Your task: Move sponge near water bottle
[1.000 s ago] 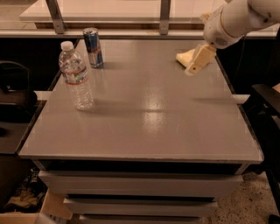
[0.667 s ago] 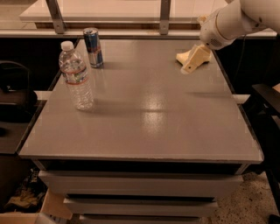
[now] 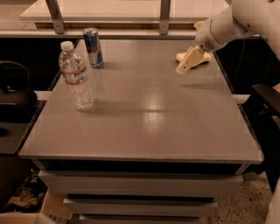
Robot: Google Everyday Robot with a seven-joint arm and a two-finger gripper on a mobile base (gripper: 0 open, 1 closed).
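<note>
Grey and bare in the middle, the surface (image 3: pixel 144 127) carries three things, all toward its far side. At the far right corner lies the sponge (image 3: pixel 204 59), flat on the surface and close to the right edge. The gripper (image 3: pixel 183 66) is right there, reaching down from the white arm (image 3: pixel 227 24) that comes in from the upper right; it overlaps the sponge's near-left part and points down and to the left, its tip well above the surface. The gripper is not clenched on the sponge, though whether its fingers are open or shut cannot be told. The bottle (image 3: pixel 77 78) stands upright well apart from the sponge, over on the left side and nearer the middle in depth. The can (image 3: pixel 93 47) stands upright just behind the bottle, near the far-left edge. Between the sponge and the bottle lies only open surface with a pale glare patch; the can sits off that line, behind it. Pale drawer fronts (image 3: pixel 140 186) show below the surface, and a light counter (image 3: pixel 131 11) runs along the back.
</note>
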